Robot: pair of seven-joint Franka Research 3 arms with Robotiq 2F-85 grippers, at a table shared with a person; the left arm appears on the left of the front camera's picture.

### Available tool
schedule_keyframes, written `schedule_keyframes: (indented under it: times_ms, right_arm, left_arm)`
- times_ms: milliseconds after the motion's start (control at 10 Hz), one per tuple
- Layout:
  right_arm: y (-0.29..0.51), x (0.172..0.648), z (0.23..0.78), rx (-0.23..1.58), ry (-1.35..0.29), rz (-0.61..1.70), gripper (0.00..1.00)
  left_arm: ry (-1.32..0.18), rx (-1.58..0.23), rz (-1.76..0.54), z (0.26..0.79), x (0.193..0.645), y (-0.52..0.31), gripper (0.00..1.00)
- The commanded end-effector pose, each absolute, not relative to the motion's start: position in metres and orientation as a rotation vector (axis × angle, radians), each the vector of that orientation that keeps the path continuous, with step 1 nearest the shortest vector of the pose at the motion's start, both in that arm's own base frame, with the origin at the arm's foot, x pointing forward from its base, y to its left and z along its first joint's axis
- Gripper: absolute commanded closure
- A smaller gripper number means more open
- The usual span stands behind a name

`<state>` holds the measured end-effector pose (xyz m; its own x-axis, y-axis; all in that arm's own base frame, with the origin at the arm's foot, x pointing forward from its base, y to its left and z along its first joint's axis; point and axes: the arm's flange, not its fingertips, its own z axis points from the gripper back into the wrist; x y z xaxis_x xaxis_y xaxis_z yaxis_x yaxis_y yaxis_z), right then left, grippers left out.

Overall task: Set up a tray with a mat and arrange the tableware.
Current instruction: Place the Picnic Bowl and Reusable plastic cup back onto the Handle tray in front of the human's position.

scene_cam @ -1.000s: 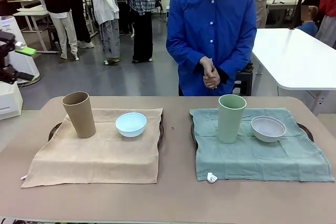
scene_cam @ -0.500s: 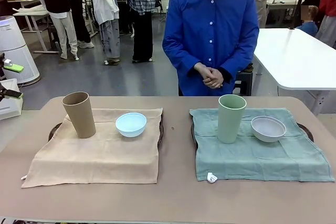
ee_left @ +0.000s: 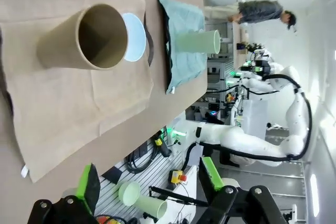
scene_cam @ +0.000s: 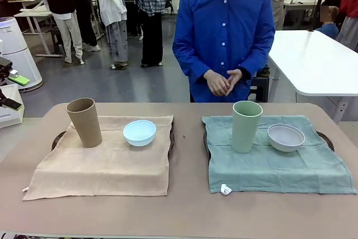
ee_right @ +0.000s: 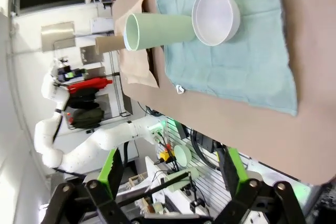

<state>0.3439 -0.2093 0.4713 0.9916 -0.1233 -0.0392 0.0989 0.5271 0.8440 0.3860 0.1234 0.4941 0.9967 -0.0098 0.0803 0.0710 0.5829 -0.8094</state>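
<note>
On the counter (scene_cam: 184, 216), standing upright on a tan mat (scene_cam: 106, 163): tan tumbler (scene_cam: 84, 122), with light blue bowl (scene_cam: 139, 132) just beside it. Standing on a green mat (scene_cam: 274, 163): mint green tumbler (scene_cam: 246, 126), near white bowl (scene_cam: 286, 137). Dark tray (scene_cam: 171, 137) edges peeking out under each mat. Left hand (ee_left: 152, 195) hanging wide open and holding nothing; right hand (ee_right: 170, 174) likewise spread and empty. Judging the tumblers light, rigid, smooth and tippy: gripping mid-wall looking best. Bowls probably taking a rim pinch.
</note>
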Motion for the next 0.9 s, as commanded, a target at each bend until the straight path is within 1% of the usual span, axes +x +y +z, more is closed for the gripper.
schedule_keyframes:
  times_ms: [0,800]
  right_arm:
    - [-0.2118,0.3410,0.4678,1.028,-0.036,-0.148,0.00]
    - [-0.2118,0.3410,0.4678,1.028,-0.036,-0.148,0.00]
  left_arm:
    - [-0.072,-0.978,-0.034,0.4892,0.3868,0.1262,0.00]
    - [-0.072,-0.978,-0.034,0.4892,0.3868,0.1262,0.00]
